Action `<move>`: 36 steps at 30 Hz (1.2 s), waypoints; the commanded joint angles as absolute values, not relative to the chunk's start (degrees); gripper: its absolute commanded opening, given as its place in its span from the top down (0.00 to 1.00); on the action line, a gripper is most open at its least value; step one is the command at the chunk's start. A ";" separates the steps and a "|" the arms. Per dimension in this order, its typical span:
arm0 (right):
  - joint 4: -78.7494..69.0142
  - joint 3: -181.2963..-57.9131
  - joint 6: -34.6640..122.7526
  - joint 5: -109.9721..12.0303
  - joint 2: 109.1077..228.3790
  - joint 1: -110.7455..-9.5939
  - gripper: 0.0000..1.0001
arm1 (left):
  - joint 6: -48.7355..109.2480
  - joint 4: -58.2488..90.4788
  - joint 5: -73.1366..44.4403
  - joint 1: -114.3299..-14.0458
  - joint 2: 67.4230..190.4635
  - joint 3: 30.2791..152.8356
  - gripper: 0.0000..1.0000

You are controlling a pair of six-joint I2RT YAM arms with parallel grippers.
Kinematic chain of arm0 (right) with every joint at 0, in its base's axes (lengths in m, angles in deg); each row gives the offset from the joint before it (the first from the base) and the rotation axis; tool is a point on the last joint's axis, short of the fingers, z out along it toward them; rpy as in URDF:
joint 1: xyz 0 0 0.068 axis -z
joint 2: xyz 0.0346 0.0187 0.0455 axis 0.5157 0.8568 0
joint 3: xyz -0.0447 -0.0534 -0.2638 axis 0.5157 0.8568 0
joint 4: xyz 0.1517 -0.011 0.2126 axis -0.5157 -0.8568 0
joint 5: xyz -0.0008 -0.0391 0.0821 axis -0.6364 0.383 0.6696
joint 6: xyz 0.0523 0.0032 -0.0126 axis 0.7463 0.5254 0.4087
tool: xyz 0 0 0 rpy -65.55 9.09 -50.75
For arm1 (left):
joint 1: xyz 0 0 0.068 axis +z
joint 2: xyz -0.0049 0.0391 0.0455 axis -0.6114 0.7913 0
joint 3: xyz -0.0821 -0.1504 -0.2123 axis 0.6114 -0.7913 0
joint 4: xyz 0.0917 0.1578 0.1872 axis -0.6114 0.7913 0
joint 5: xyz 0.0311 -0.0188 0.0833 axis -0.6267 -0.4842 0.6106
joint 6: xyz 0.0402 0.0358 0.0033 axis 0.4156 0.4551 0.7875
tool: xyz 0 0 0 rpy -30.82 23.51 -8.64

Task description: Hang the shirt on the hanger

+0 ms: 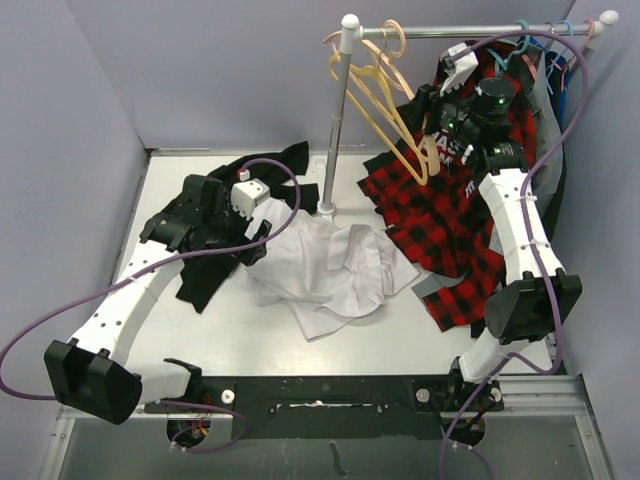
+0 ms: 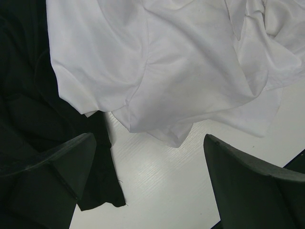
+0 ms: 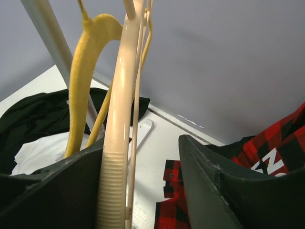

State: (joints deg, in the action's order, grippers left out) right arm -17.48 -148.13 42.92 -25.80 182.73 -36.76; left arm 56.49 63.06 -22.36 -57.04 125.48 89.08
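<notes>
- The white table (image 1: 230, 345) filled the middle of the overhead view.
- The shirt (image 1: 320, 265) lay crumpled at the centre of the frame, flat on the table and not on any hanger.
- A red-and-black plaid shirt (image 1: 450, 225) spread across the right of centre, just beside the white one.
- A black garment (image 1: 205, 285) lay at centre left, partly under the left arm.
- A clothes rack (image 1: 338, 130) stood at upper centre, its rail running to the upper right.
- The hanger (image 3: 119, 124) hung from the rail, and in the right wrist view it ran from top centre to the lower left (a brighter yellow hanger (image 3: 83, 81) hung just left of it).
- The right gripper (image 3: 143, 140) sat at the upper right. Its jaws were apart around the pale hanger's arm, which lay against one finger with a gap to the other, so it was not clamped.
- The left gripper (image 2: 148, 140) hovered spread wide and empty above the shirt's left edge.
</notes>
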 commanded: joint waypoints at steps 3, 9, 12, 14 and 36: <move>-20.28 -152.60 41.25 -26.63 184.52 -37.06 0.64 | 57.21 60.67 -22.18 -57.51 125.75 89.17 0.02; -20.91 -152.90 40.84 -26.81 184.62 -37.11 0.93 | 57.21 60.83 -22.21 -57.55 125.87 89.17 0.02; -20.87 -153.29 40.81 -27.76 184.37 -37.13 1.00 | 57.19 60.92 -22.17 -57.55 125.79 89.17 0.02; -21.35 -153.85 40.38 -28.16 184.05 -37.19 1.00 | 57.21 60.93 -22.22 -57.55 125.72 89.10 0.02; -20.55 -153.26 36.38 -33.43 176.11 -39.92 1.00 | 57.57 60.85 -21.70 -57.60 124.46 87.97 0.02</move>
State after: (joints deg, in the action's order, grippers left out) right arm -24.11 -151.01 37.42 -32.27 179.25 -39.73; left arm 57.28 63.01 -21.53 -57.41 125.59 87.90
